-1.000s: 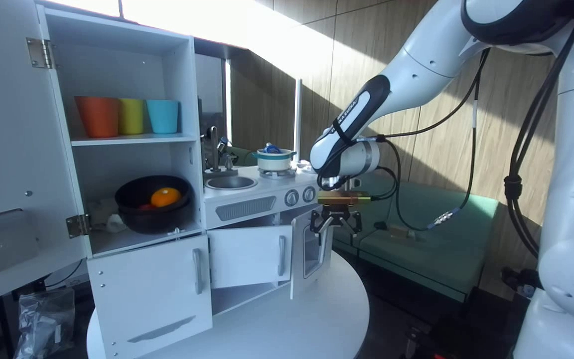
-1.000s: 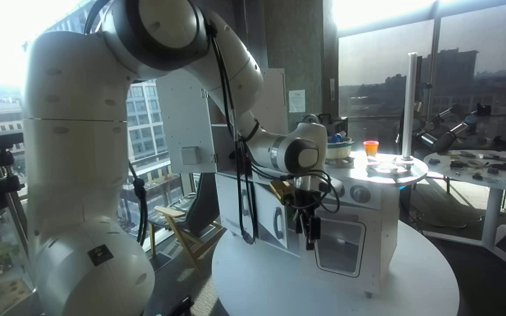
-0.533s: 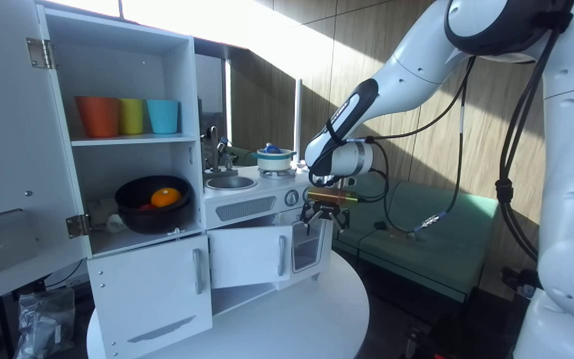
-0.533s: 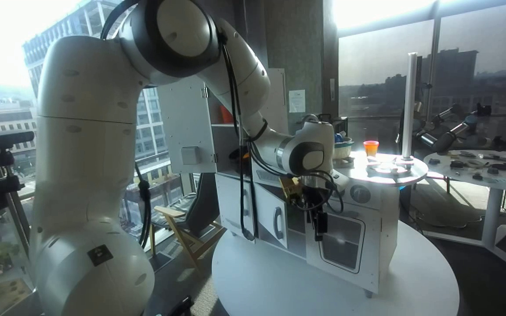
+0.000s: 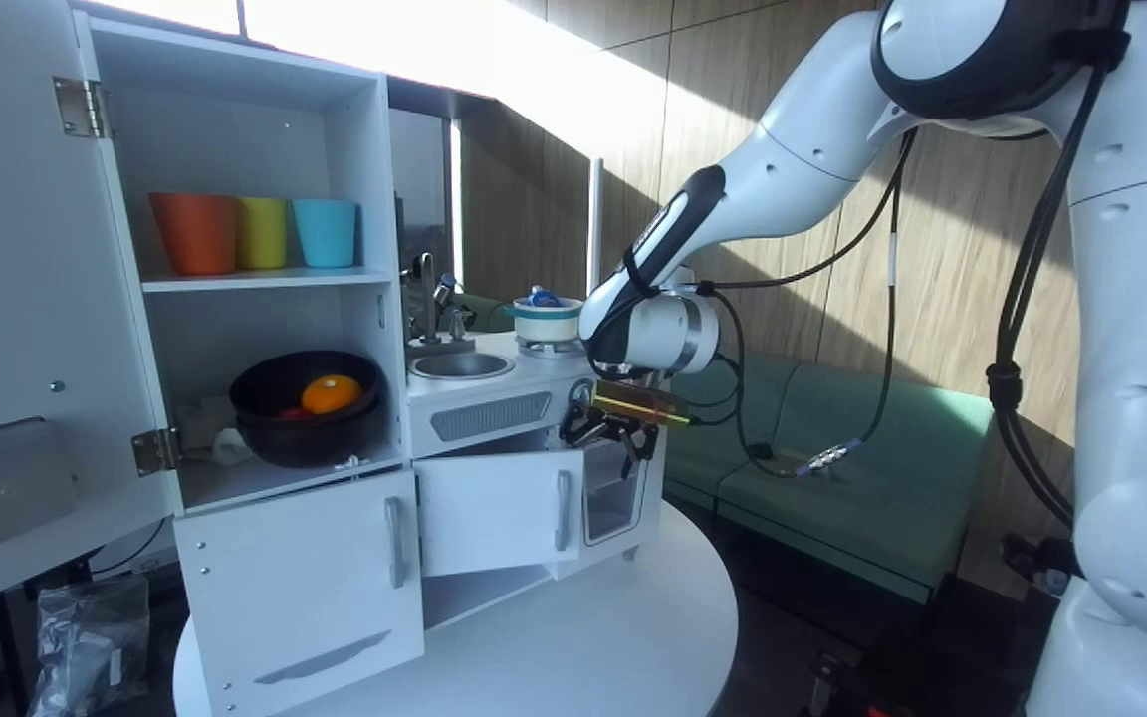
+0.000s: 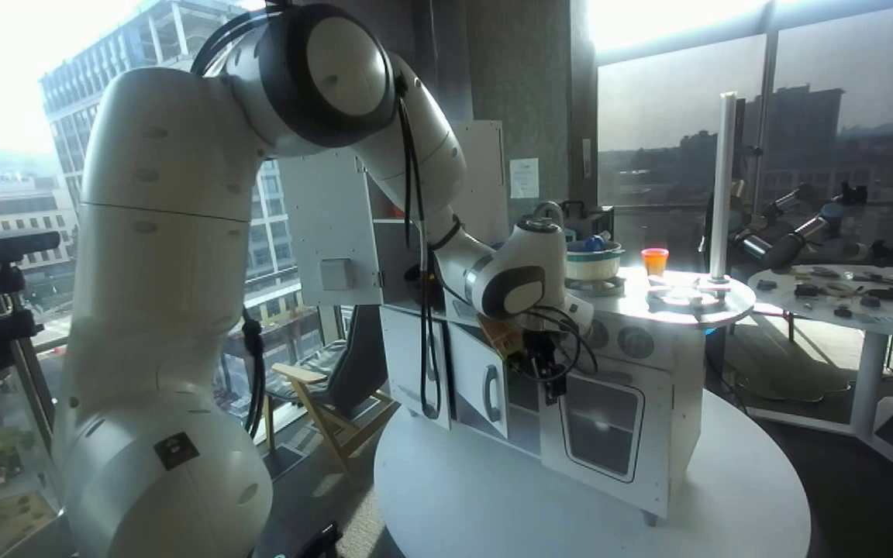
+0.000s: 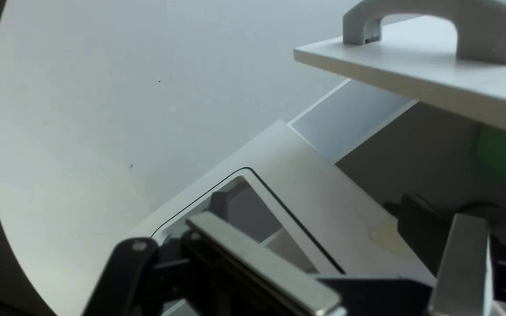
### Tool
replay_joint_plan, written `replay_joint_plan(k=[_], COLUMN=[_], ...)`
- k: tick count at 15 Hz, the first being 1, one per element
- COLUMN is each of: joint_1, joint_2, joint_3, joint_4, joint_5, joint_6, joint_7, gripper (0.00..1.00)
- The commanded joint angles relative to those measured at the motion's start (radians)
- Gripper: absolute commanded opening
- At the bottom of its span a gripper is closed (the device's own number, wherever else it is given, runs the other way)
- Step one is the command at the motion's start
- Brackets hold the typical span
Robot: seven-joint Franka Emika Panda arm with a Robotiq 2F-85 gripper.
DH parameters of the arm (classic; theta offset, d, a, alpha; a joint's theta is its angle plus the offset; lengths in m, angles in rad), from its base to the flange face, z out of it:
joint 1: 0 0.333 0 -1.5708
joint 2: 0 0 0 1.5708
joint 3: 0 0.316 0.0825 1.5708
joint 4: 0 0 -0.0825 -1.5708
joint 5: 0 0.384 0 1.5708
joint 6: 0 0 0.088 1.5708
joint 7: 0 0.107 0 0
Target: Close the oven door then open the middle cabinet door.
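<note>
Wide-apart jaws are hanging before the closed oven door (image 6: pixel 601 431); beside it, the middle cabinet door (image 5: pixel 496 513) is standing ajar, likely light and stiff, its handle (image 5: pixel 562 511) probably offering the best hold.

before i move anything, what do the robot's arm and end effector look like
The arm is white and rounded, with black trim and a dark square marking low down. Black cables run along it, one with a silvery connector. The end effector is black, its fingers faced in silvery strips, with an amber block mounted above.
</note>
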Motion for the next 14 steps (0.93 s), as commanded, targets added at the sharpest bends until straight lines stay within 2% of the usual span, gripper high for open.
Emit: replay_joint_plan(k=[1, 5, 14], joint_1=[-0.012, 0.015, 0.12], joint_2=[-0.016, -0.03, -0.078], joint_3=[0.083, 0.112, 0.121], joint_4=[-0.035, -0.1, -0.249], joint_5=[0.081, 0.065, -0.104], joint_6=[0.006, -0.012, 0.032], joint_7=[-0.185, -0.228, -0.218], gripper=[1.0, 1.0, 1.0])
